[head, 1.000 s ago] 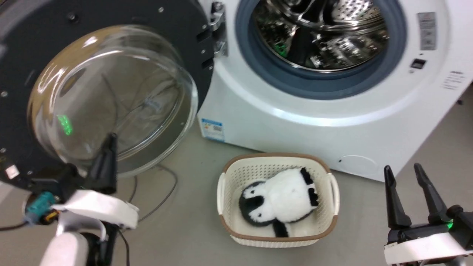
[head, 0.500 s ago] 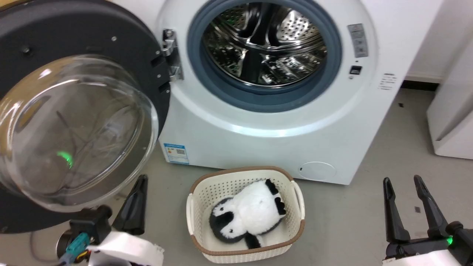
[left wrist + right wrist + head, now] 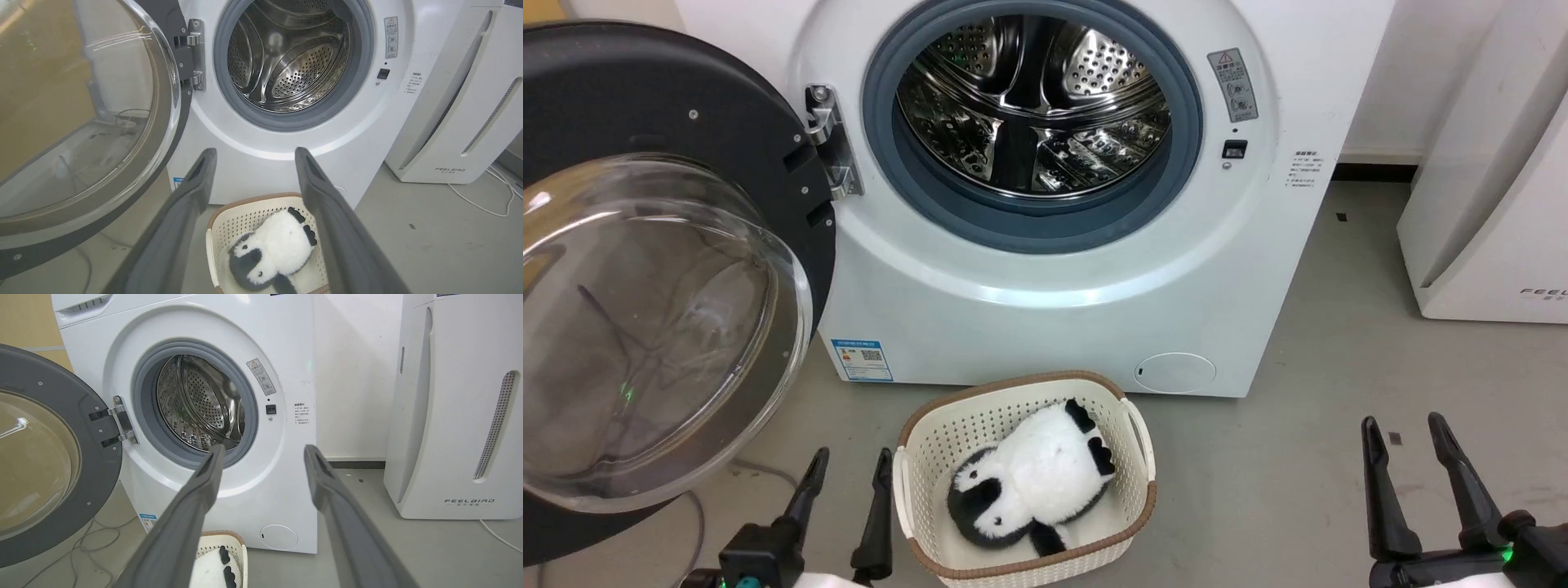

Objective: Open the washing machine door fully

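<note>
Over the grey floor [image 3: 1298, 457] the washing machine door [image 3: 621, 106] stands wide open leftward, so the left gripper [image 3: 851, 457] and right gripper [image 3: 1402, 425] hang spread and empty.

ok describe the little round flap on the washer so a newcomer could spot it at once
Find the white washing machine with its door swung open to the left. Along the bottom of its front, above the basket on the floor, the flap sits near the lower right corner. It is a plain white circle, unlike the blue-edged rectangular sticker at the lower left.
</note>
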Available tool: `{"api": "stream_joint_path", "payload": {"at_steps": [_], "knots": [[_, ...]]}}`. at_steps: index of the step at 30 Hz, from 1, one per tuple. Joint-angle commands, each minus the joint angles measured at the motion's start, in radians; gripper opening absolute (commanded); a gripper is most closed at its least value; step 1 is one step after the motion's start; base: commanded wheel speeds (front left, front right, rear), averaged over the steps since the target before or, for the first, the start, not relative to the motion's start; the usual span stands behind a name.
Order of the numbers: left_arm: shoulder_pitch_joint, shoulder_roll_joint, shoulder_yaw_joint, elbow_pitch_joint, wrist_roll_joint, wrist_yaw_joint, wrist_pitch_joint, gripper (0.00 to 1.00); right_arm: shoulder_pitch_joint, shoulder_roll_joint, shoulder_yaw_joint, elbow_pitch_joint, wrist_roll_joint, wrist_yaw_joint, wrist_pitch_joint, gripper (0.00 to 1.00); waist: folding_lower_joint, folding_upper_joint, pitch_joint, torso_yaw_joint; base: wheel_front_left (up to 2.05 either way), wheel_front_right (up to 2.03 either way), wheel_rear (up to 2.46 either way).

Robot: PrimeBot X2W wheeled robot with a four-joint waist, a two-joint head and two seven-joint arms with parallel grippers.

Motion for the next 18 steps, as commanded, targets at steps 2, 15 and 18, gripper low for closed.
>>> {"api": "stream_joint_path", "payload": {"at_steps": [2, 15, 18], "knots": [[0.012, -0.004, -0.001, 0.005, 0.022, 0.006, -0.011, 1.0, 0.023, 0.006, -0.004, 0.004, 0.004, 0.001, -0.004, 1.0, 0.0001, 0.0, 0.002, 0.001, 0.0, 0.0, 0.0], [0.023, -0.032, 0.016, -0.01, 0.076, 0.004, -0.013, 1.0, 0.027, 0.011, -0.004, 0.028, 0.009, 0.001, -0.005, 1.0, 0.0001, 0.0, 0.004, 0.012, 0.0, 0.0, 0.0], [0.023, -0.036, 0.022, -0.01, 0.085, -0.001, -0.013, 1.0, 0.023, 0.012, -0.002, 0.03, 0.008, 0.001, -0.005, 1.0, 0.0001, 0.0, 0.005, 0.013, 0.0, 0.0, 0.0]]}}
